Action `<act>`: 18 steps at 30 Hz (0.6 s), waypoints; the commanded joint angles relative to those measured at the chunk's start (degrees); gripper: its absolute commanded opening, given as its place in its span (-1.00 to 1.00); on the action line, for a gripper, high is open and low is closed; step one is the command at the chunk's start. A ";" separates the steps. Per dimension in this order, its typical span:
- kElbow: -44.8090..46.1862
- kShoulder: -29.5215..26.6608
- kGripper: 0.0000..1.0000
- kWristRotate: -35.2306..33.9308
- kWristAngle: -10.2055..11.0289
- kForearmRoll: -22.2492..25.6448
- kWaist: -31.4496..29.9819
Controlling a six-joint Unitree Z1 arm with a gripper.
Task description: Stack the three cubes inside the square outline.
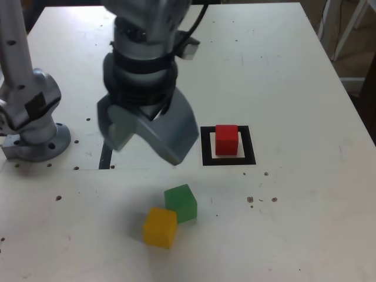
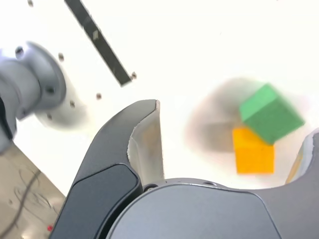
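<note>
Exterior view: the square outline (image 1: 249,145) surrounds the red cube (image 1: 227,140).

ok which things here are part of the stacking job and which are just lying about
Part of the job:
- red cube, inside the square outline
- green cube
- yellow cube
- gripper, open, holding nothing

Just lying about:
- black strip
- small dark specks on the table
</note>
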 commanded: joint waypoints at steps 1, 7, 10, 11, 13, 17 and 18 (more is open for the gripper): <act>-0.04 -0.48 0.95 -3.40 -0.82 0.18 -2.45; -2.93 -0.10 0.94 -11.77 -2.54 0.41 -9.78; -4.73 0.95 0.94 -13.74 -4.09 0.90 -12.37; -5.33 1.55 0.95 -14.05 -4.99 1.16 -13.04; -6.46 2.90 0.96 -14.48 -6.79 1.50 -14.26; -7.08 5.37 0.97 -15.31 -10.16 -0.22 -16.11; -6.80 5.86 0.98 -15.50 -10.68 -1.30 -16.43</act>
